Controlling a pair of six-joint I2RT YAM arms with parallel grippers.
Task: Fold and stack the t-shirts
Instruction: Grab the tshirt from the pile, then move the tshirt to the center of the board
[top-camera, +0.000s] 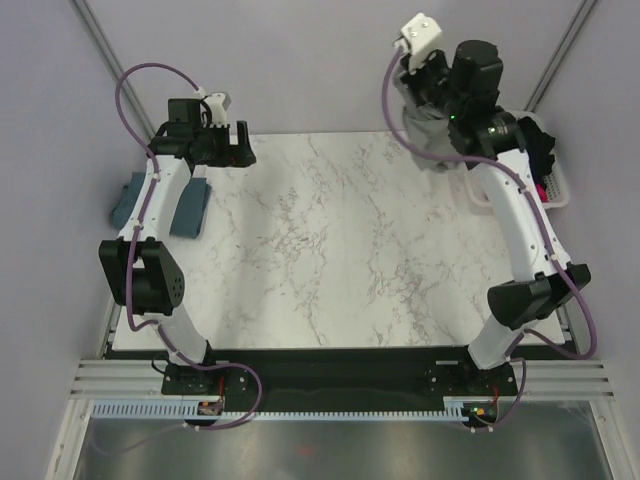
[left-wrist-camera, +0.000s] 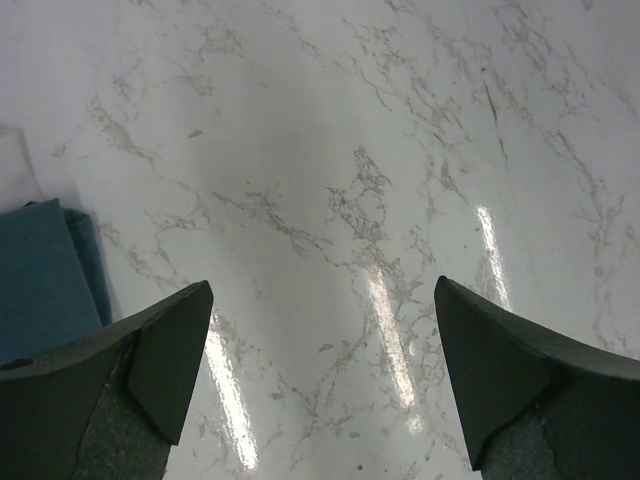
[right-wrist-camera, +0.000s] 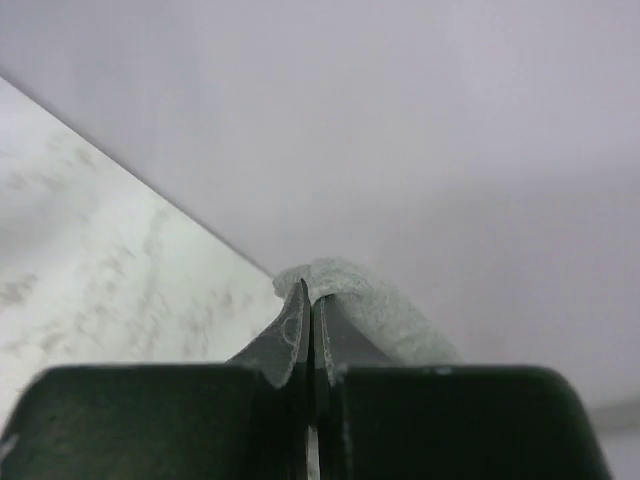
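Your left end effector (left-wrist-camera: 322, 295) hangs with jaws apart over the white marble-patterned bench (top-camera: 330, 240), beside the folded dusty teal-blue t-shirt (left-wrist-camera: 40, 285). Farther back, your right end effector (right-wrist-camera: 310, 300) is clamped on the soft heather grey t-shirt (right-wrist-camera: 372, 305), raised, probably to spread it for folding.

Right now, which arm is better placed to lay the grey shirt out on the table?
Right. The right gripper is shut on a fold of the grey t-shirt, lifted near the basket. The left gripper hangs open over the table, beside the folded teal t-shirt.
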